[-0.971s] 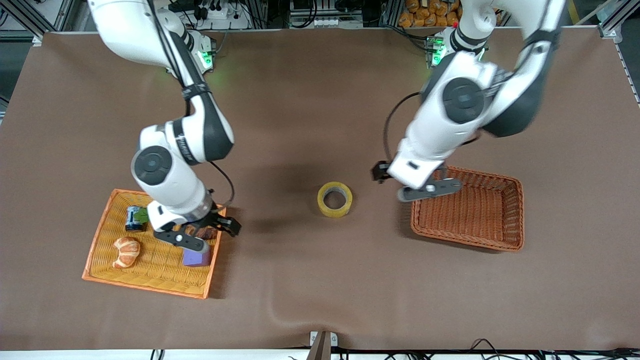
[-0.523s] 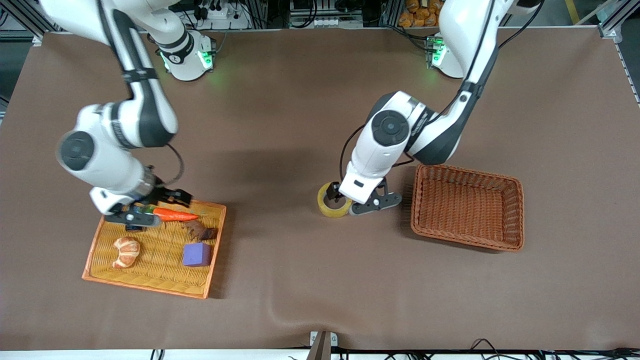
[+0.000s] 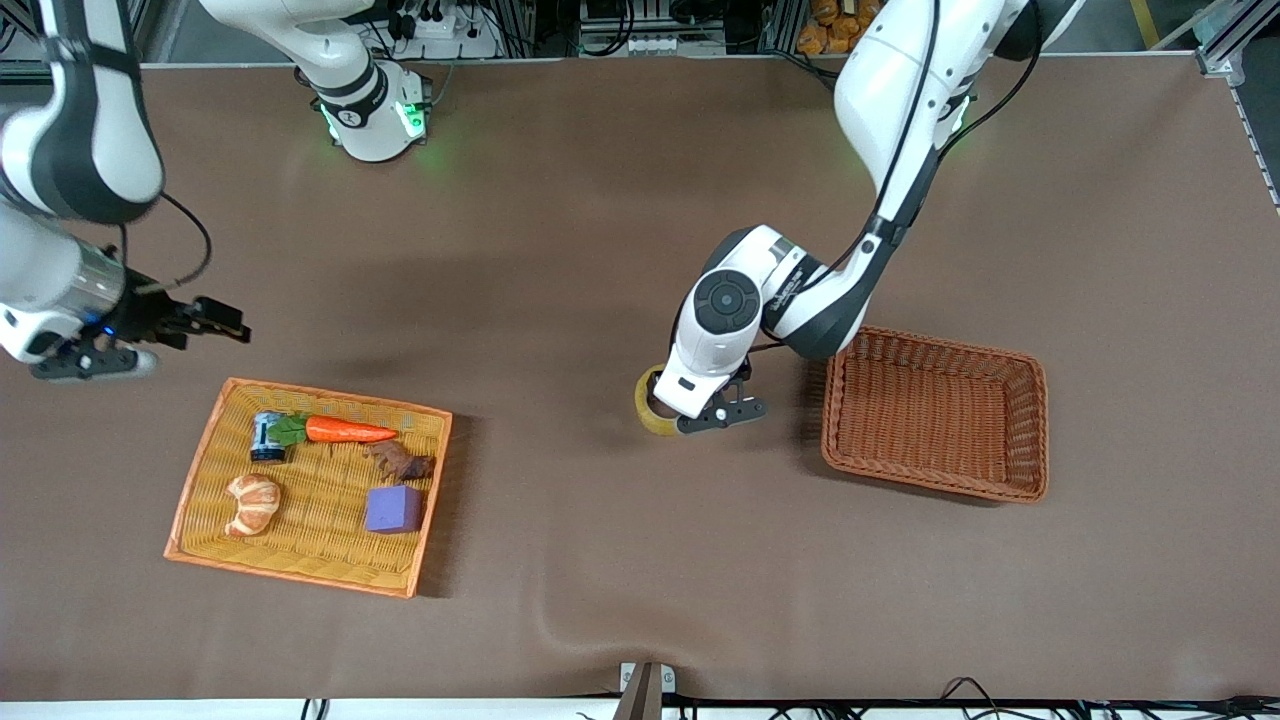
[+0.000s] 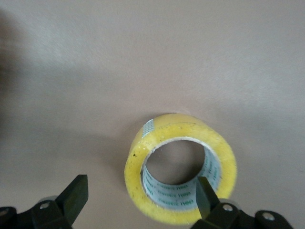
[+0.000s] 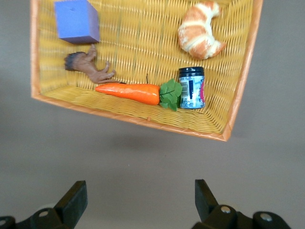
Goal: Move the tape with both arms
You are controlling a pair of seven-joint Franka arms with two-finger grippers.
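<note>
Fingers of the right gripper (image 3: pixel 150 340) hang open near the worktop's right-arm edge, having lifted away from the yellow tray (image 3: pixel 200 470). Mid-worktop, the left gripper (image 4: pixel 138 200) is coming down over the tape (image 4: pixel 181 167), open fingers still above it. Pickup is under way; closing comes next, then lifting toward the brown basket (image 3: pixel 1030 430).

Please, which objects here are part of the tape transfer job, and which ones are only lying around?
Part of the job:
tape, on the table
left pincer, open, both fingers still above the ring
right pincer, open, over bare table beside the orange tray
brown basket, where the tape is going

Only lying around:
orange tray holding carrot, croissant, purple cube, small jar, brown figure
</note>
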